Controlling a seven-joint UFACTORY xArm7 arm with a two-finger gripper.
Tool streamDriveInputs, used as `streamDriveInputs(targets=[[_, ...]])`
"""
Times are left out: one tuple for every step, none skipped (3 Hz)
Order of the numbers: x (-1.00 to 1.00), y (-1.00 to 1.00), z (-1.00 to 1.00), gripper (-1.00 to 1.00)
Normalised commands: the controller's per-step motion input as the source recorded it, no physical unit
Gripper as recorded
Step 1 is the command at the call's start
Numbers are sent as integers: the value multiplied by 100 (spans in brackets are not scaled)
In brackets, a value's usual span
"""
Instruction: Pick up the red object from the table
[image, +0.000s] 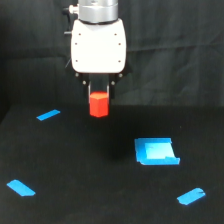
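The red object (99, 105) is a small red-orange hexagonal block. It hangs between the fingers of my gripper (99, 95), which is shut on its upper part. The block is held in the air above the black table (100, 170), near the table's far edge and in front of the black curtain. The white gripper body (98, 45) points straight down above it. The fingertips are mostly hidden by the block.
A blue square piece (156, 151) lies on the table at the exterior view's right. Blue tape strips lie at the far left (48, 115), near left (21, 188) and near right (191, 196).
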Motion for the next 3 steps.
streamDriveInputs(targets=[[1,-3,4,-99],[-4,1,14,-99],[-1,0,-4,-99]])
